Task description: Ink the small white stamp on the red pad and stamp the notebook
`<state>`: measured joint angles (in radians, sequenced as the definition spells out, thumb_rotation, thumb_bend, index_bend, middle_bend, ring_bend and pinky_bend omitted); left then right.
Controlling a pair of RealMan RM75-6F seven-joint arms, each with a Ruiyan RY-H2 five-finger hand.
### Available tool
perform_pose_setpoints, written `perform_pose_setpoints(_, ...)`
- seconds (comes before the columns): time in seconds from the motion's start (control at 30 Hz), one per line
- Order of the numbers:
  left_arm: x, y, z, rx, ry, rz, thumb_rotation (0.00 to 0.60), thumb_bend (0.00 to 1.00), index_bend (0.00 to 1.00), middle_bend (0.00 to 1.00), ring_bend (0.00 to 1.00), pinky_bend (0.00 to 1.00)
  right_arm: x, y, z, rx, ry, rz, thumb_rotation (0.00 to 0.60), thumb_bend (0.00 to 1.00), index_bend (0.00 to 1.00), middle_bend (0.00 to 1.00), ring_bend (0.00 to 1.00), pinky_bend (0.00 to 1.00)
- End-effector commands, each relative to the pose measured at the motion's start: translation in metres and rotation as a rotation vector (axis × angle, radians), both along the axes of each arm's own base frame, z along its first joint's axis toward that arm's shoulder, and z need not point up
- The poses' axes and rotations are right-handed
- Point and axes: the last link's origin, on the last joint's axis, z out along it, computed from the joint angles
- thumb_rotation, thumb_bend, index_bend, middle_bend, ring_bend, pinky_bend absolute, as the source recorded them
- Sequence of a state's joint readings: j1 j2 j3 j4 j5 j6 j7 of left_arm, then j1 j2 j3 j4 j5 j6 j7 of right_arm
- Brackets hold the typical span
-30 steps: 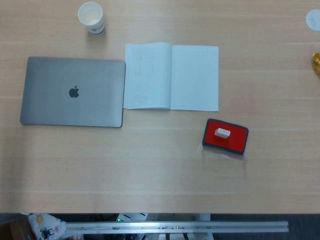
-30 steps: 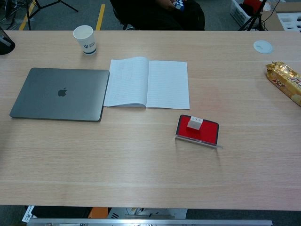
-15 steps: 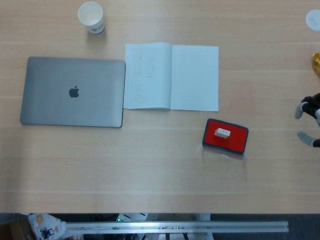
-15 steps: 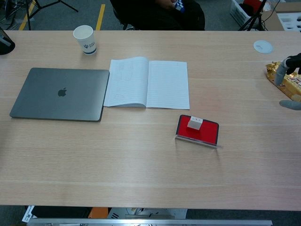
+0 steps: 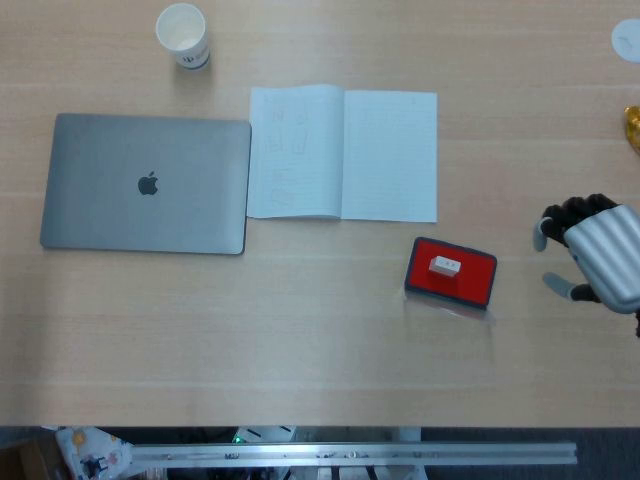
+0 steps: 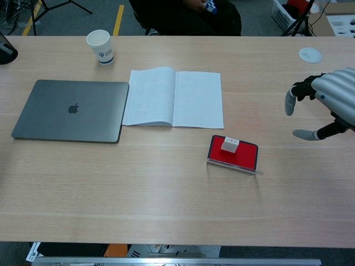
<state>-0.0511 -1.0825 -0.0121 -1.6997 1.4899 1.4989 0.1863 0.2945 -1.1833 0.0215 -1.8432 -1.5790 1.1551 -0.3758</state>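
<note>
A small white stamp sits on the red ink pad, right of centre on the table. Behind it lies the open notebook, with faint marks on its left page. My right hand hovers to the right of the pad, fingers apart and holding nothing, well clear of the stamp. My left hand shows in neither view.
A closed grey laptop lies left of the notebook. A paper cup stands at the back left. A white round lid lies at the back right. A yellow snack pack sits at the right edge.
My right hand has come in from the right edge and moved leftward toward the ink pad. Nothing on the table has moved.
</note>
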Motion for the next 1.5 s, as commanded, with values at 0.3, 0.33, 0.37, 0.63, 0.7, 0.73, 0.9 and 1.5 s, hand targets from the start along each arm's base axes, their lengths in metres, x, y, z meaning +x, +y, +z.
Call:
perform_pose_setpoints(0.3,-0.001,-0.003,0.0,-0.009,0.001,0.001,0.6,0.18,0.32,0.28,0.26,0.22,0.019,-0.012,-0.043,0.047,0.057,0.022,0.6,0.15,0.53,0.49,0.39,0.42)
perform_pose_setpoints(0.33,0.0,-0.003,0.0,-0.01,0.001,0.001,0.6,0.18,0.32,0.28,0.26,0.22,0.021,-0.013,-0.048,0.051,0.066,0.024,0.6,0.15,0.53,0.49,0.39,0.42)
perform_pose_setpoints(0.37,0.0,-0.003,0.0,-0.01,0.001,0.001,0.6,0.18,0.32,0.28,0.26,0.22,0.022,-0.013,-0.051,0.053,0.072,0.025,0.6,0.15,0.53,0.49,0.39,0.42)
perform_pose_setpoints(0.63,-0.001,-0.002,-0.001,-0.019,0.004,0.006,0.6,0.18,0.32,0.28,0.26,0.22,0.029,-0.018,-0.076,0.063,0.105,0.025,0.6,0.15,0.53,0.49,0.39,0.42)
perform_pose_setpoints(0.7,-0.002,-0.002,-0.001,-0.023,0.004,0.007,0.6,0.18,0.32,0.28,0.26,0.22,0.03,-0.019,-0.081,0.066,0.114,0.025,0.6,0.15,0.53,0.49,0.39,0.42)
perform_pose_setpoints(0.73,-0.002,-0.001,-0.001,-0.025,0.004,0.007,0.6,0.18,0.32,0.28,0.26,0.23,0.032,-0.019,-0.085,0.068,0.118,0.027,0.6,0.15,0.53,0.49,0.39,0.42)
perform_pose_setpoints(0.9,-0.003,0.0,-0.002,-0.035,0.006,0.009,0.6,0.18,0.32,0.28,0.26,0.23,0.037,-0.021,-0.097,0.073,0.127,0.027,0.6,0.14,0.53,0.49,0.39,0.42)
perform_pose_setpoints(1.5,-0.009,0.002,-0.004,-0.076,0.003,0.024,0.6,0.18,0.32,0.28,0.26,0.23,0.049,-0.025,-0.127,0.06,0.157,0.024,0.6,0.09,0.53,0.49,0.4,0.42)
